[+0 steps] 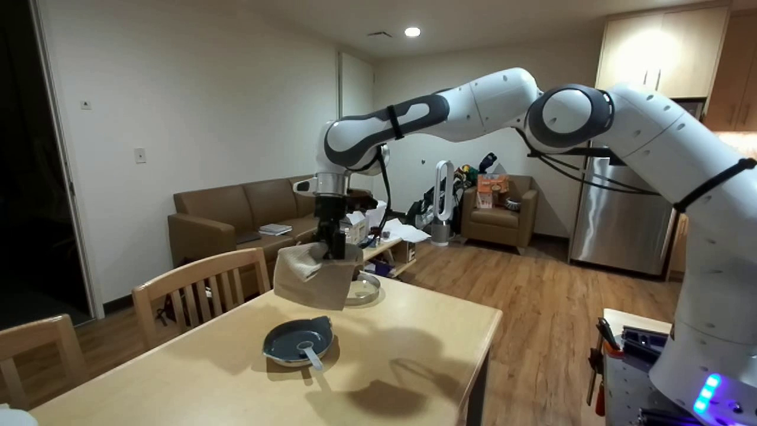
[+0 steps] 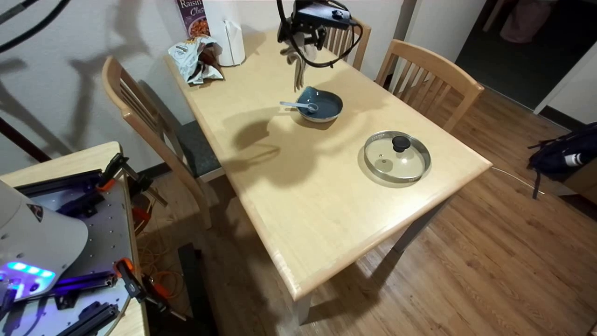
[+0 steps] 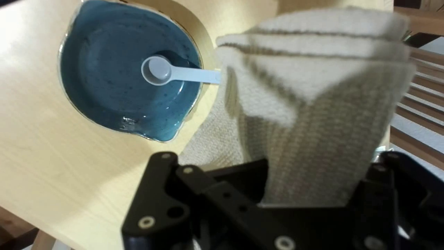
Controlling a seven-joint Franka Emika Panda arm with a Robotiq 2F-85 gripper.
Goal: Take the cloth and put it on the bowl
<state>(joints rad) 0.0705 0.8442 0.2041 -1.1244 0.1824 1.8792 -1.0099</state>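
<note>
The off-white cloth hangs from my gripper in the air above the table. It shows in both exterior views [image 1: 313,284] [image 2: 299,70] and bunched in folds in the wrist view [image 3: 329,114]. My gripper [image 1: 336,251] [image 2: 305,39] [image 3: 314,184] is shut on the cloth; the fabric hides part of the fingers. The bowl, a shallow round blue-grey dish, sits on the table in both exterior views [image 1: 284,342] [image 2: 330,106]. In the wrist view the bowl [image 3: 111,62] lies at the upper left, beside the cloth. The cloth is higher than the bowl and apart from it.
A pale measuring spoon [image 1: 311,355] [image 2: 298,106] [image 3: 187,74] lies in the bowl, its handle over the rim. A glass lid [image 2: 396,161] stands on the table [image 2: 326,210]. A snack bag [image 2: 191,60] and a paper towel roll [image 2: 232,46] stand at one end. Chairs [image 2: 433,77] surround the table.
</note>
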